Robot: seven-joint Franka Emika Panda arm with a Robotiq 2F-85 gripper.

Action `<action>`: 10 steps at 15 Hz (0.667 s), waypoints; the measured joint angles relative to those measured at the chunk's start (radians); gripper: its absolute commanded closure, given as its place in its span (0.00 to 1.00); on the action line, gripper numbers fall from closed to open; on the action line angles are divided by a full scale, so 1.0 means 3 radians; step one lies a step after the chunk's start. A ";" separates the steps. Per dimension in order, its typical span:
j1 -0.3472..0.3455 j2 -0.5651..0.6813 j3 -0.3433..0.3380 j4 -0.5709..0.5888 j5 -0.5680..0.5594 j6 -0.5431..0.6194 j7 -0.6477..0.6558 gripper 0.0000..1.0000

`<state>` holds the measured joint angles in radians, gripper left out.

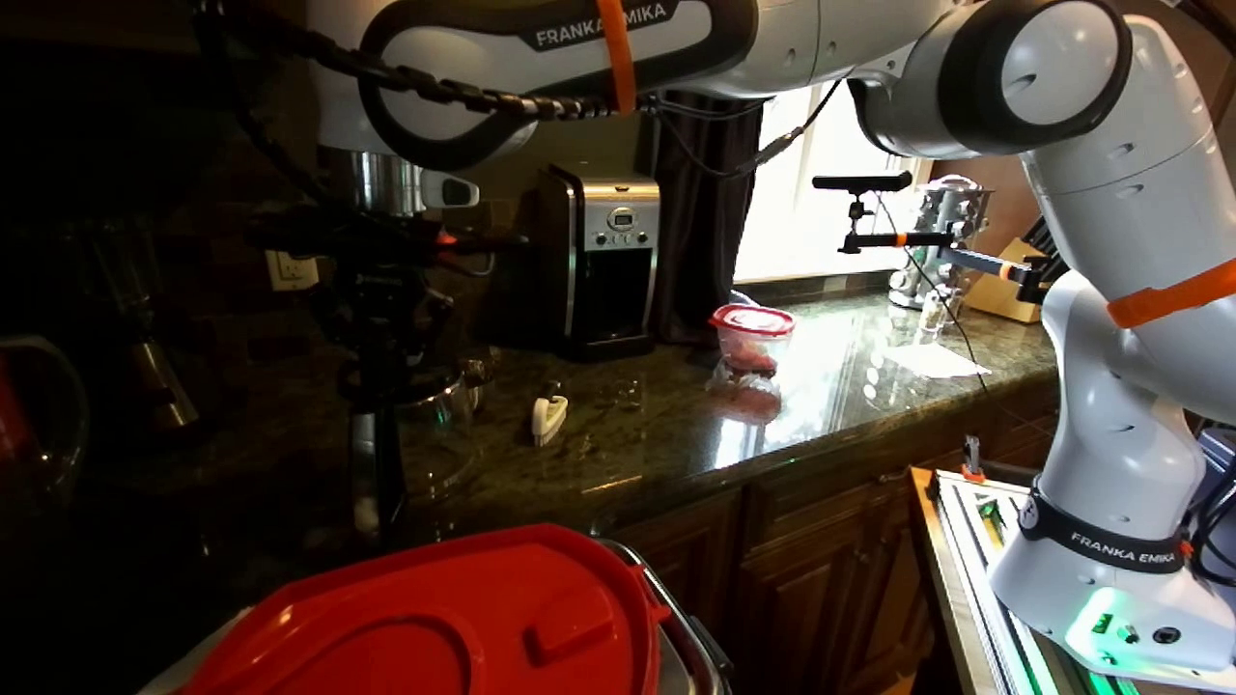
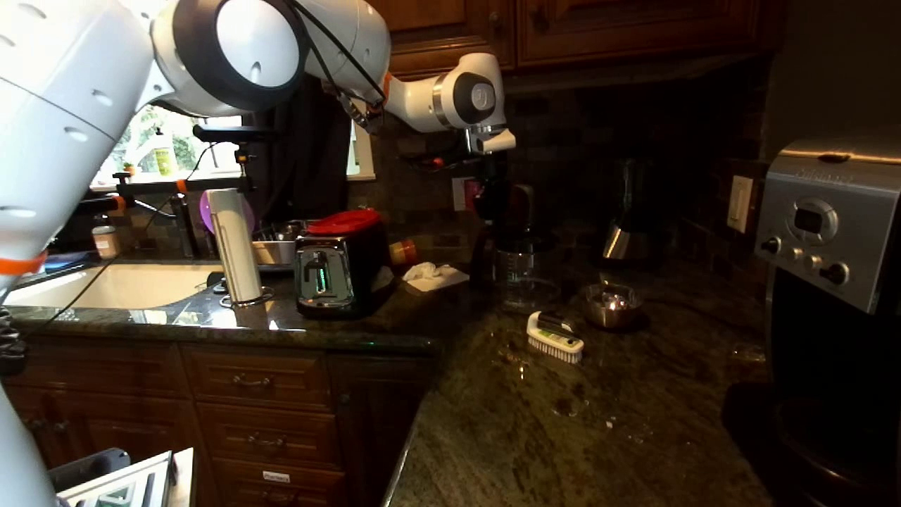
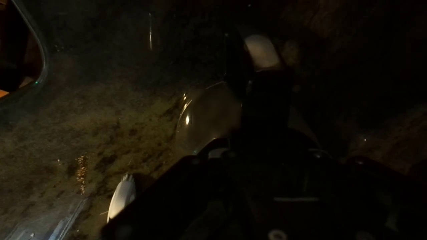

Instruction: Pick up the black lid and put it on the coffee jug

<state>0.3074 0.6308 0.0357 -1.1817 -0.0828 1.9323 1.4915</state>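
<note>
In an exterior view: gripper [image 1: 381, 359] points down at the handle side of the coffee jug [image 1: 439, 430], just above its upright handle [image 1: 377, 454]. Jaws drawn in narrow; too dark to say whether anything sits between them.

In an exterior view: jug stands on the counter [image 2: 493, 422], clear glass body, dark band [image 2: 528, 244] at its mouth. That could be the black lid or the jug's own collar; lid may equally be in the grip, can't separate them.

Wrist view: mostly black; jug's glass curve shows beside the gripper, lid unreadable.

Handling guess: lid light, stiff, smooth plastic, slips if pinched shallow; take it across opposite edges. Jug likely fragile; seat gently, no sideways push.
</note>
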 measured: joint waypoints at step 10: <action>0.0017 0.0220 0.0012 0.0336 0.0094 0.0000 0.0021 0.91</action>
<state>0.3125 0.6969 0.0393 -1.0809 -0.0546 1.9323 1.4979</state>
